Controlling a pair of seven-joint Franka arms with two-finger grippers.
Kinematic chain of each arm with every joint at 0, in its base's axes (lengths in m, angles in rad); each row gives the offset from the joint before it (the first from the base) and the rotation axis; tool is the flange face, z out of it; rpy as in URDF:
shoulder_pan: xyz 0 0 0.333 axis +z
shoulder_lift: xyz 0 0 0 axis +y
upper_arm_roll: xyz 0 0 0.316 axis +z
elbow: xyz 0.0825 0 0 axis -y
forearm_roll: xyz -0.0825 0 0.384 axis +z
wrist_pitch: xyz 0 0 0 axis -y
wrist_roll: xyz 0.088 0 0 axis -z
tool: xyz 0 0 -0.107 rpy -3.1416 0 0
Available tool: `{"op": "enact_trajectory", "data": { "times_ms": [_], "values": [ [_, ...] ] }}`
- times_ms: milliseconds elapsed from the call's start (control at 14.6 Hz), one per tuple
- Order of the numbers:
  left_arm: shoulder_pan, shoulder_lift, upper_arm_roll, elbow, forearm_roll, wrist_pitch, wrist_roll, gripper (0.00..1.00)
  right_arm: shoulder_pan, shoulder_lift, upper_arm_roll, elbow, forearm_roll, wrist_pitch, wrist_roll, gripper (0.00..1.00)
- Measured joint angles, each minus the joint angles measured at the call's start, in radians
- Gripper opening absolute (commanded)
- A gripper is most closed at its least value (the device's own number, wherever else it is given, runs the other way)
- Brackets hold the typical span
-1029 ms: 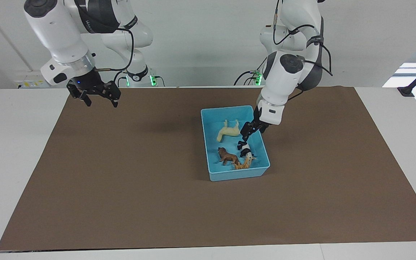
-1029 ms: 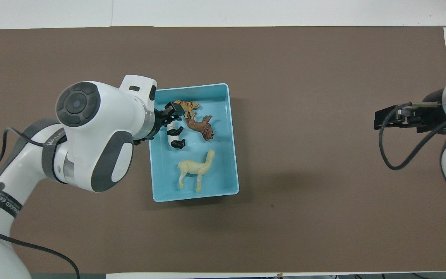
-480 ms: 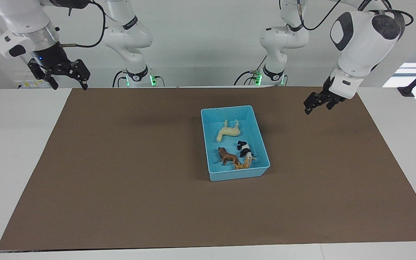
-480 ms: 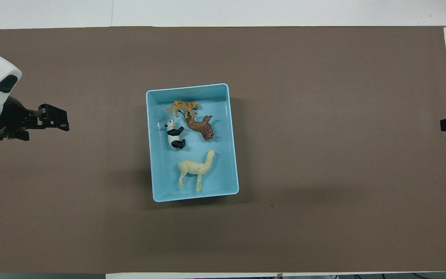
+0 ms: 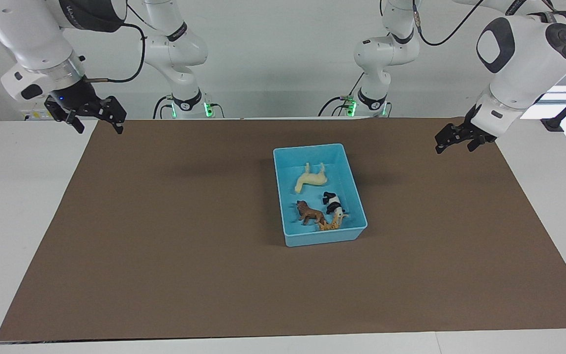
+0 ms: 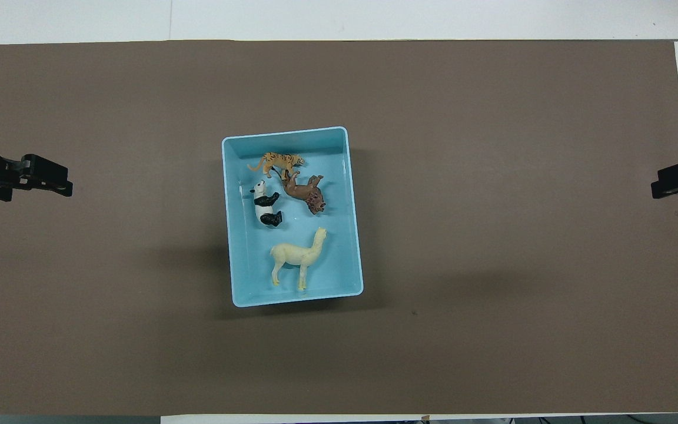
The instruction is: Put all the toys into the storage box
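Overhead view: the four toys all lie inside the storage box (image 6: 353, 235). The cream llama (image 6: 296, 257) rests on its side at the end nearer the robots. The panda (image 6: 265, 204), lion (image 6: 305, 192) and tiger (image 6: 276, 161) cluster at the farther end. They look light, rigid and slick; the torso seems the best place to pinch. Both claws hang apart and empty: the left gripper (image 5: 452, 139) and the right gripper (image 5: 97, 116) are well clear of the box, each over its own end of the mat (image 6: 492, 176). The task looks complete.
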Motion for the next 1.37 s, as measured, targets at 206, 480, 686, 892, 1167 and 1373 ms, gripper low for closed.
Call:
{"op": "enact_trajectory", "data": {
  "times_ms": [206, 480, 686, 892, 1167, 1373],
  "values": [
    [-0.002, 0.004, -0.010, 0.005, 0.000, 0.000, 0.013, 1.00, 0.000, 0.000, 0.002, -0.002, 0.000, -0.004, 0.000, 1.00],
    [-0.008, 0.004, -0.016, 0.010, 0.000, 0.000, 0.014, 1.00, 0.000, 0.000, 0.002, -0.002, 0.000, -0.004, 0.000, 1.00],
    [-0.006, -0.004, -0.010, 0.016, 0.001, -0.002, 0.014, 1.00, 0.000, 0.000, 0.002, -0.002, 0.000, -0.004, 0.000, 1.00],
    [-0.006, -0.021, -0.010, 0.016, 0.001, -0.009, 0.014, 1.00, 0.000, 0.000, 0.002, -0.002, 0.000, -0.004, 0.000, 1.00],
    [-0.007, -0.023, -0.011, 0.016, 0.001, -0.009, 0.014, 1.00, 0.000, 0.000, 0.003, -0.002, 0.000, -0.004, 0.000, 1.00],
    [-0.007, -0.023, -0.009, 0.016, 0.002, -0.009, 0.014, 1.00, 0.000, 0.000, 0.003, -0.003, 0.000, -0.004, 0.000, 1.00]
  ]
}}
